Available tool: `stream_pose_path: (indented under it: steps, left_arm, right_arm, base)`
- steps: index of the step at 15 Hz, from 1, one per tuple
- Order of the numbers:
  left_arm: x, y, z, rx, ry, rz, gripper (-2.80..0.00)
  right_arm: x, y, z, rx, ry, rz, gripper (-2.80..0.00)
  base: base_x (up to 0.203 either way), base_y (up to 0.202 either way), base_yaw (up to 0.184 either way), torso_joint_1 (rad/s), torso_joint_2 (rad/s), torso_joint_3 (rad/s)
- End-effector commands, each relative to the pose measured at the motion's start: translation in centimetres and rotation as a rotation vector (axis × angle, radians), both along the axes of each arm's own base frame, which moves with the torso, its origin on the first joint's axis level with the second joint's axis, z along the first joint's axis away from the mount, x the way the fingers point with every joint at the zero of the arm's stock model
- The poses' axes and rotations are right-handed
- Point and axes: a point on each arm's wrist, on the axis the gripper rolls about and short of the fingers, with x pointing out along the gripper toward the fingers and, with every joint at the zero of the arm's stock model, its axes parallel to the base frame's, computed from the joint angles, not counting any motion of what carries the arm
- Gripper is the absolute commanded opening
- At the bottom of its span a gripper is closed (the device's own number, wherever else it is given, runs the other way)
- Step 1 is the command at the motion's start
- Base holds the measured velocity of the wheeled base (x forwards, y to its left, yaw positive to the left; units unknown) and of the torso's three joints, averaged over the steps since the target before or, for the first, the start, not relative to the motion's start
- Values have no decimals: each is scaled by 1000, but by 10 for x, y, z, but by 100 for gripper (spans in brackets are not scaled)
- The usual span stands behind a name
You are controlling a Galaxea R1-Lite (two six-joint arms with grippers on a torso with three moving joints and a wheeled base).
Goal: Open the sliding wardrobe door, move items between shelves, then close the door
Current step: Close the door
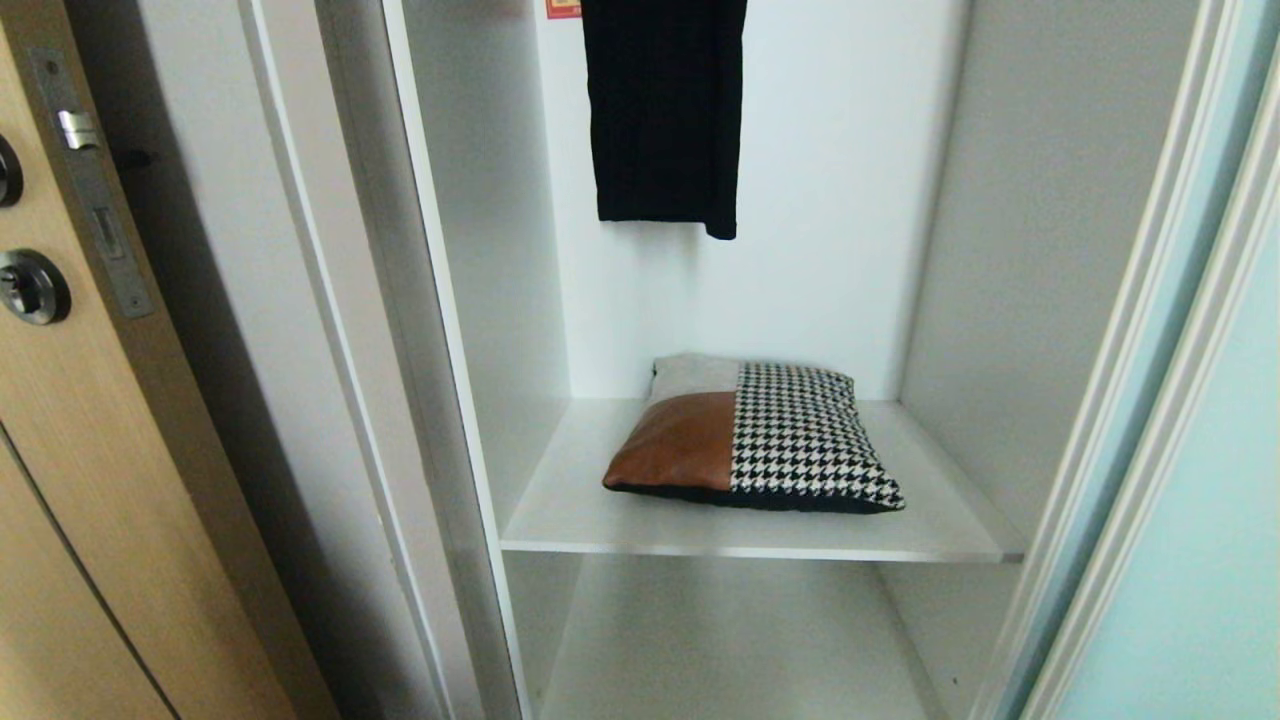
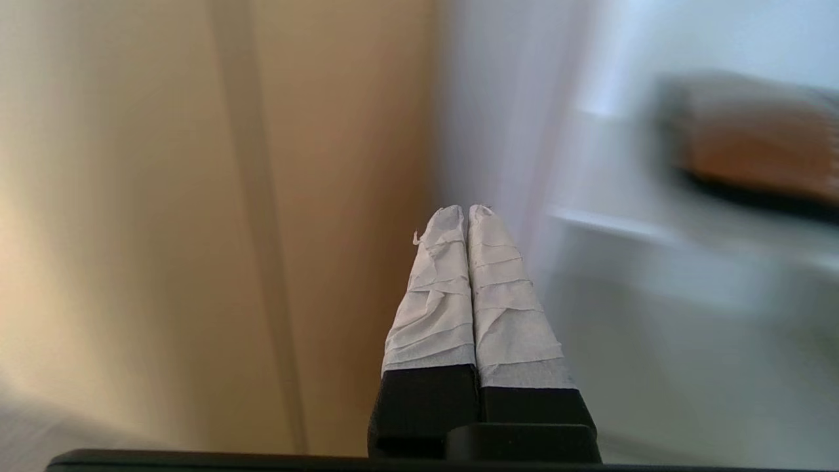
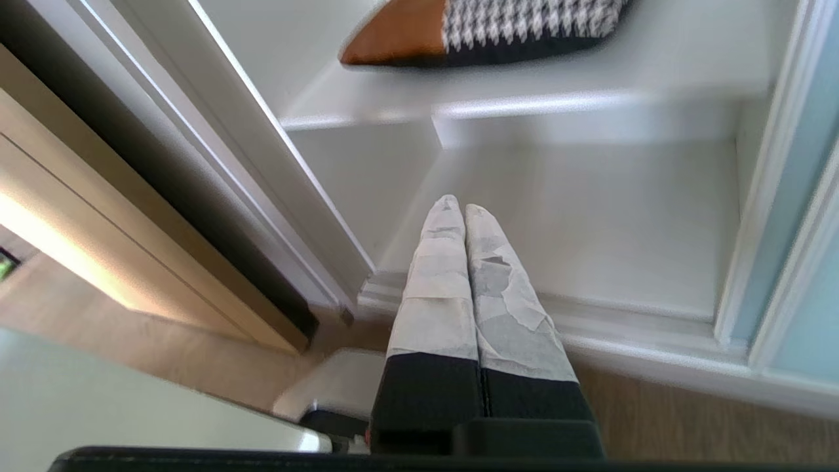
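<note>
A cushion with rust-brown, houndstooth and black parts lies on the upper white shelf (image 1: 570, 510) of the open wardrobe. Below it is a bare lower shelf (image 1: 740, 640). The sliding wardrobe door (image 1: 1190, 560), frosted aqua glass in a pale frame, stands pushed to the right. Neither arm shows in the head view. My left gripper (image 2: 464, 211) is shut and empty, low and left of the shelf, facing the tan door. My right gripper (image 3: 462, 208) is shut and empty, held low before the lower shelf (image 3: 577, 223), with the cushion (image 3: 472, 29) above it.
A long black garment (image 1: 665, 110) hangs at the back above the cushion. A tan wooden door (image 1: 70, 420) with a lock plate stands at the left beside the wardrobe's white side wall (image 1: 330, 300). Wood floor (image 3: 688, 419) and the robot's base (image 3: 131, 400) lie below.
</note>
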Motion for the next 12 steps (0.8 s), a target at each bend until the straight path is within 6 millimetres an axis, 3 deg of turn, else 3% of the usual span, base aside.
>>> stream_pose_path:
  steps: [1, 3, 12]
  left_arm:
    - [-7, -3, -3, 2, -25, -133, -280]
    - [-8, -4, -7, 0, 47, -196, -280]
    - [-7, -4, -8, -26, 36, -188, -280]
  right_arm:
    - [1, 0, 1, 8, -5, -9, -280]
    - [2, 0, 0, 12, -2, -10, -280]
    - [3, 0, -6, -30, -8, -3, -280]
  base:
    - [0, 0, 0, 0, 0, 0]
    - [0, 0, 0, 0, 0, 0]
    - [0, 0, 0, 0, 0, 0]
